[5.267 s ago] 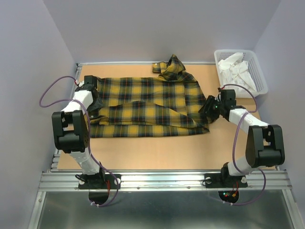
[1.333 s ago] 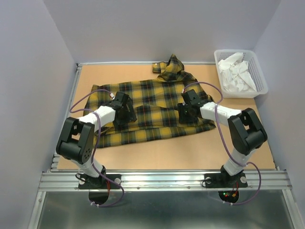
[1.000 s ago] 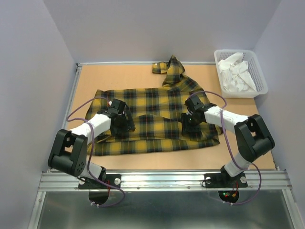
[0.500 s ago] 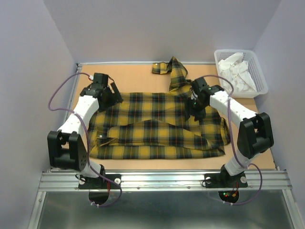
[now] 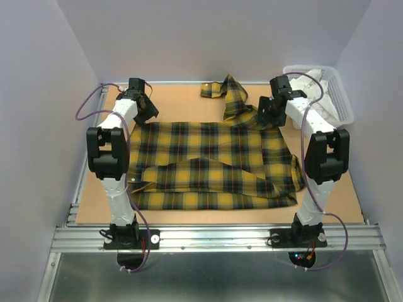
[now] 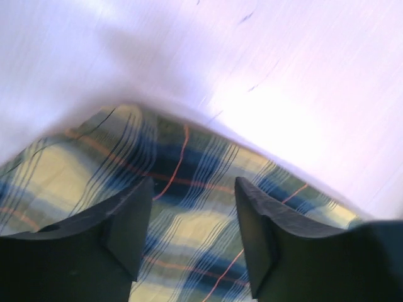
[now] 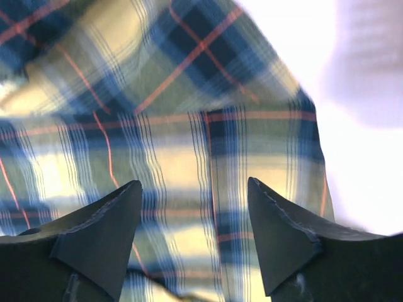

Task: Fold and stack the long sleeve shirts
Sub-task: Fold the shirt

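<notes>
1. Your left arm (image 5: 108, 151): white tubular links alternating with blocky black joint housings.
2. Your right arm (image 5: 326, 154): the same build, white links and black housings.
3. Cabling: a left purple cable (image 5: 80, 110) loops out beside the left arm, and a right purple cable (image 5: 303, 135) runs along the right one.
4. Mounts: you have a black left base (image 5: 129, 236) and a black right base (image 5: 295, 236), with small red and green lights (image 5: 301, 257) by the right one.
5. Your left end effector (image 6: 192, 189): two matte black, wedge-shaped left fingers (image 6: 126, 229).
6. Your right end effector (image 7: 192, 189): two black right fingers (image 7: 101, 236), tapering to blunt tips with rough, grainy edges.
</notes>
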Robot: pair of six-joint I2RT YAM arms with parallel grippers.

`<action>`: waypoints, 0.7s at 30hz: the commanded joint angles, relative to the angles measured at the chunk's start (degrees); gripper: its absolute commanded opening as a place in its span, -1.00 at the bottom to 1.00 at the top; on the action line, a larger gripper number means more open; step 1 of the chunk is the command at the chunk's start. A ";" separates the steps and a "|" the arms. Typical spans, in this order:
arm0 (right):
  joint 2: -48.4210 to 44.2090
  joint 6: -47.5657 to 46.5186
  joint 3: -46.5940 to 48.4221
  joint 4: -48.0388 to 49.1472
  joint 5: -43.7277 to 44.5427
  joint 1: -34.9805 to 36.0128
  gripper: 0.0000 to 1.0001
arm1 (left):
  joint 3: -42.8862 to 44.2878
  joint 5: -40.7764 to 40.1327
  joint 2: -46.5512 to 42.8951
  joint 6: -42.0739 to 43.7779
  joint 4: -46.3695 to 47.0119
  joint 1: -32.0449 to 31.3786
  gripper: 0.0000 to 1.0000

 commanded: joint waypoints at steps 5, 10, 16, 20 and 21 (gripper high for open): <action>5.78 0.49 4.14 11.37 -3.74 -0.58 0.19 | 1.85 -3.93 3.36 -2.79 3.42 0.67 0.04; 9.21 4.09 1.33 16.64 -4.18 -0.93 -0.05 | -0.79 -4.55 4.25 -1.56 6.32 1.29 0.01; 12.02 6.91 -3.85 21.39 -2.95 -3.39 -0.10 | -2.98 -6.22 5.39 -0.68 8.25 2.96 0.01; 12.02 6.56 -6.31 21.83 -1.37 -4.62 -0.10 | -4.73 -7.18 5.74 -1.11 7.90 4.98 0.01; 11.94 6.47 -6.58 21.83 0.03 -4.80 -0.09 | -5.09 -7.53 5.74 -1.12 7.82 5.33 0.01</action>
